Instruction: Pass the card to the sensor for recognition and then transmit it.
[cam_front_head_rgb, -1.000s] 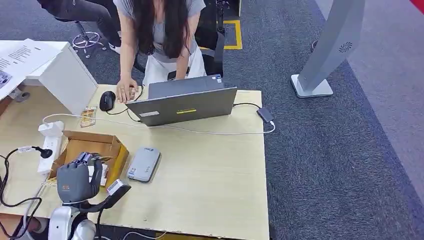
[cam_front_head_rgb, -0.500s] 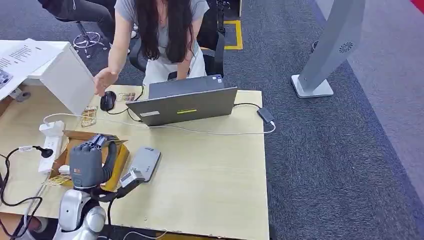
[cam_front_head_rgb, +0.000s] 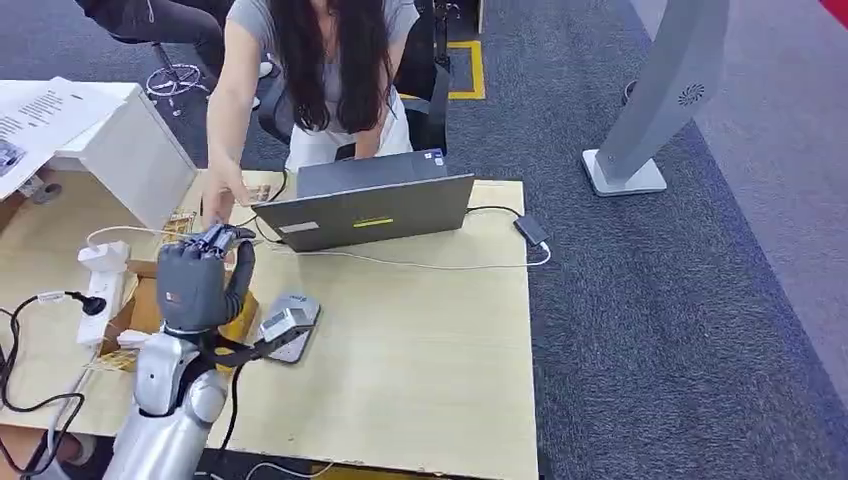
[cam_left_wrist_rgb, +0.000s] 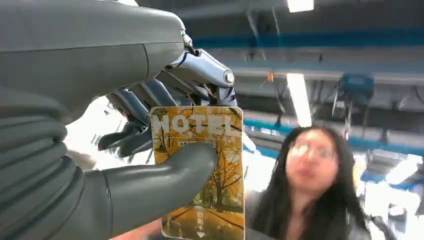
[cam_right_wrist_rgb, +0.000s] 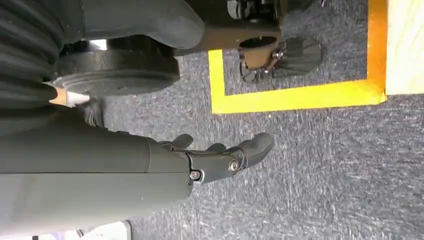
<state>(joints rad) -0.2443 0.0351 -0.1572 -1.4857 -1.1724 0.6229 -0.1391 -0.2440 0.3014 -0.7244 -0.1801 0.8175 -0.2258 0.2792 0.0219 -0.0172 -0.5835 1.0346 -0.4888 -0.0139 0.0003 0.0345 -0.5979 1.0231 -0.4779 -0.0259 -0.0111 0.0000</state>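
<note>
Left hand risen toward table's far-left edge, above cardboard box | thumb and fingers pinch upright card | card: "HOTEL", yellow autumn trees | right hand loosely open, empty, over carpet

This looks like an office or a test room inside a large hall. A wooden bench carries an open laptop, a mouse and a power strip, on grey carpet with yellow floor tape. The left wrist view shows a high ceiling with long strip lights.
</note>
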